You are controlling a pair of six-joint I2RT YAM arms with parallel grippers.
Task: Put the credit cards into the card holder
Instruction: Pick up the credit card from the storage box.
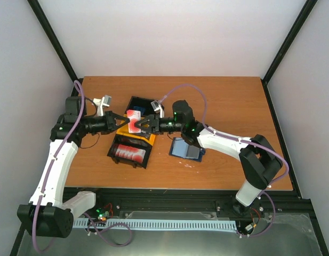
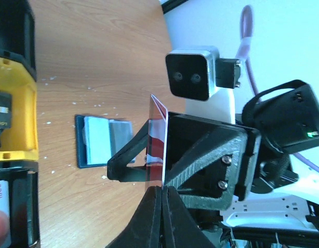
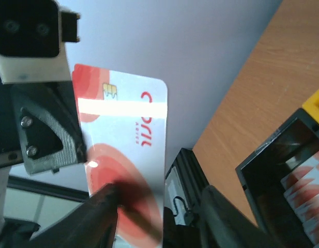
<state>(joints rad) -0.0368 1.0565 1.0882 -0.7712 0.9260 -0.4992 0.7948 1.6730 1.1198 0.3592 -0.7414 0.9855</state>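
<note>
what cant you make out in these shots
- Right wrist view: the lower part of the credit card sits behind the blurred right tool, so contact is unclear.
- Left wrist view: the same card is edge-on, so its face is unreadable.
- Top view: the card holder is partly under the right arm, and its slots are too small to see.
- Top view: the spare cards in the black bin are too small to count. The right wrist view cuts them off at its edge.
</note>
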